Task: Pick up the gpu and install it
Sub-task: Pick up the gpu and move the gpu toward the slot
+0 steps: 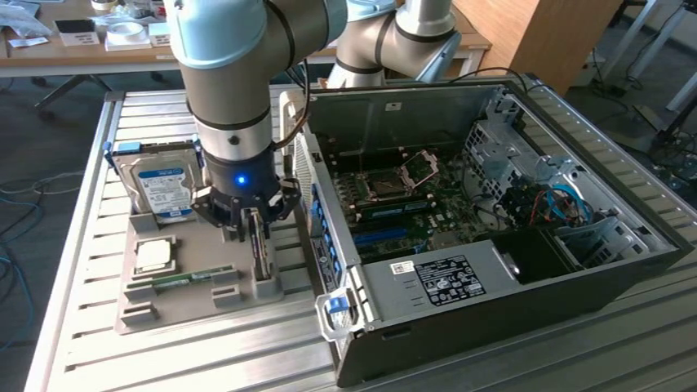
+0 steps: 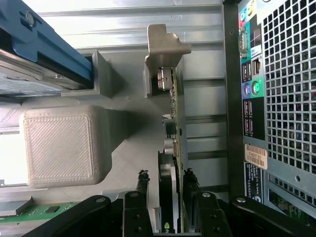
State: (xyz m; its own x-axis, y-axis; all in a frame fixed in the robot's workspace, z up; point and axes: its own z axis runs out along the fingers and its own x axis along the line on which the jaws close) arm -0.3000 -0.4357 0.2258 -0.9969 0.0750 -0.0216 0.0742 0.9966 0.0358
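Currently the end effector (image 1: 253,222) is down over the grey parts holder (image 1: 175,309) on the tabletop (image 1: 163,363), on the exterior view's left of the open PC case (image 1: 490,269) and just beside it. The gpu (image 1: 259,260) stands on edge in its slot in the holder, on the side nearest the case, not installed yet. In the wrist view the end effector (image 2: 166,174) has its fingers (image 2: 190,190) straddling the gpu (image 2: 176,136), one on each side of the card. The jaws are wide apart, with a visible gap between the card's dark face and the finger on that side. The other finger is close to the board; can't tell if it touches. Nothing is gripped. The card's silver end bracket (image 2: 165,47) is at the end far from the fingers. The same holder also carries a hard drive (image 1: 163,189) upright in its own slot, a CPU (image 1: 153,256) lying flat, and a RAM stick (image 1: 192,278) in its groove. The case lies on its side, open side up, with the motherboard (image 1: 397,204) exposed.
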